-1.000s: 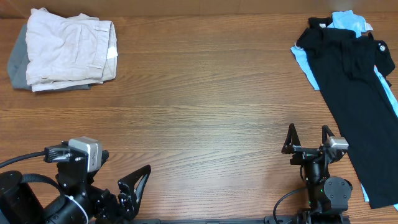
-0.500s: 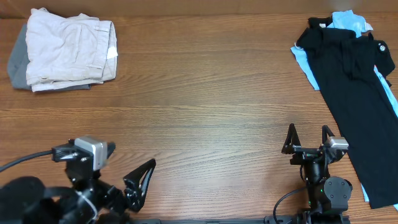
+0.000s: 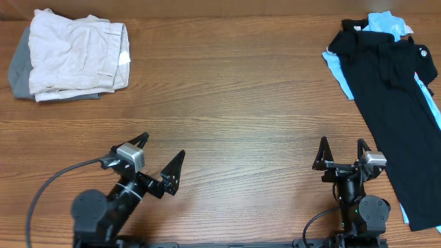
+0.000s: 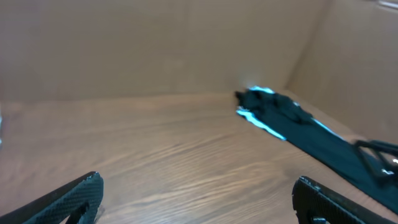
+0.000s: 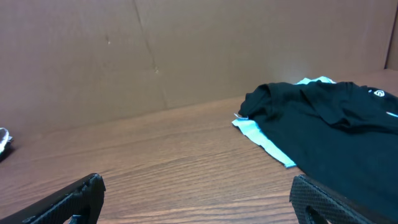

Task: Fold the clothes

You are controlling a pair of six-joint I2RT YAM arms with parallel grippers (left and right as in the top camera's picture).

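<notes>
Left arm: swung inward from the near-left corner since a second ago; right arm unchanged.

- Left pincer: spread wide, holding nothing, over bare worktop, aimed toward the far right.
- Right pincer: spread wide, holding nothing, at the near edge, near the black shirt.
- Beige shorts: folded, far-left corner, resting on grey shorts.
- Black shirt: unfolded, along the right edge, lying over the light-blue shirt.

Step in hand (judged): shorts done; left arm returning to its rest pose.

Next move calls for: both pincers to reach the black shirt, pinch its near edge, and draw it off the blue one onto the open centre.
</notes>
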